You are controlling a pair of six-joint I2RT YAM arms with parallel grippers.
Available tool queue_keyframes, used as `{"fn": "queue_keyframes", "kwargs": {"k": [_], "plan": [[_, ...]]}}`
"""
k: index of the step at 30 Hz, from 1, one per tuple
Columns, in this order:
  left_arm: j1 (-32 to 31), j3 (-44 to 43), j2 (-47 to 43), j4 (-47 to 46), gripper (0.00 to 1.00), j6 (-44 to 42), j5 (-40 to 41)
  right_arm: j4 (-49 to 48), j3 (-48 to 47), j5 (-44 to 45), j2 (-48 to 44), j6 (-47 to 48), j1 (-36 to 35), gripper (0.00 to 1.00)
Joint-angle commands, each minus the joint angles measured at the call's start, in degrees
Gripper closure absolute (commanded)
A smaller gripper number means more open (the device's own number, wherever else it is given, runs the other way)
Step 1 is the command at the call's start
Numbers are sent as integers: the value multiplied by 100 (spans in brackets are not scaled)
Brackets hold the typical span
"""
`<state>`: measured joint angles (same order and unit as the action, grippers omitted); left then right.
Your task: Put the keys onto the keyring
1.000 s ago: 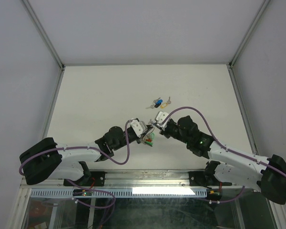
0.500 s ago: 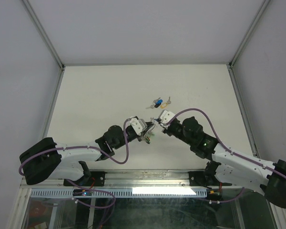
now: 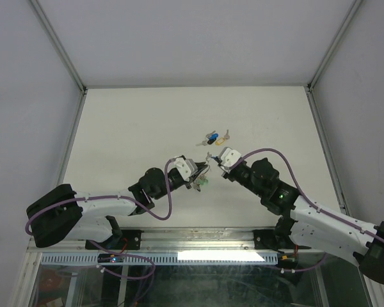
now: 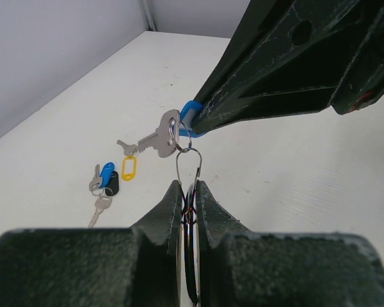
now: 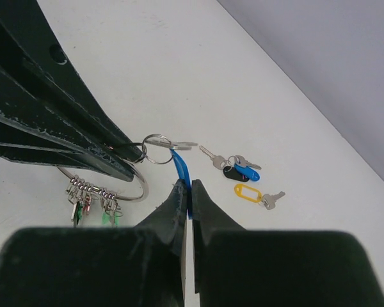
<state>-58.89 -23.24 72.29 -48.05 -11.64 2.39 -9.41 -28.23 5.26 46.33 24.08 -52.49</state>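
So my left gripper (image 4: pixel 187 190) was pinched tight on the keyring (image 4: pixel 189 149) to hold its wire steady. My right gripper (image 5: pixel 187 192) squeezed the blue-tagged key (image 4: pixel 155 139) so its little loop could slide onto that wire. Some other keys (image 5: pixel 242 173) lay close together on the table (image 5: pixel 115 51), well apart from both grippers.

The keyring (image 5: pixel 145 184) is thin, shiny metal wire. The blue key tag (image 5: pixel 181 167) in the right hand (image 5: pixel 186 187) looks like glossy plastic, as does the yellow tag (image 5: pixel 246 190) beyond that hand. The hand itself is scuffed matt black plastic, and the surface (image 5: pixel 115 57) is matt white.
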Motion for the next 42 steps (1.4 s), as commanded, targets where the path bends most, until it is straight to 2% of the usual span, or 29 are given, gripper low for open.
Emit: {"fn": "queue_keyframes", "kwargs": {"k": [1,6,16,18,24,27,29,34,42], "plan": [[-43,-71,19,-10,100,-39,-246,-567,-53,778,-304,141,108,100],[-43,-75,32,-11,100,-39,-279,-534,-106,740,-242,133,107,100],[-43,-101,64,25,100,-49,-374,-423,-475,-15,587,112,107,100],[-43,-106,64,24,100,-49,-376,-381,-538,-91,695,130,112,94],[-43,-102,57,37,100,-49,-338,-407,-442,135,464,59,107,64],[-43,-100,42,33,100,-45,-313,-172,-406,191,216,-54,107,57],[-43,-101,35,39,100,-40,-288,22,-390,275,18,-172,108,56],[-43,-101,37,39,100,-40,-240,581,-635,501,-207,-1166,110,56],[-43,-110,47,67,100,-39,-203,2436,-1930,342,618,-4159,127,57]]}}
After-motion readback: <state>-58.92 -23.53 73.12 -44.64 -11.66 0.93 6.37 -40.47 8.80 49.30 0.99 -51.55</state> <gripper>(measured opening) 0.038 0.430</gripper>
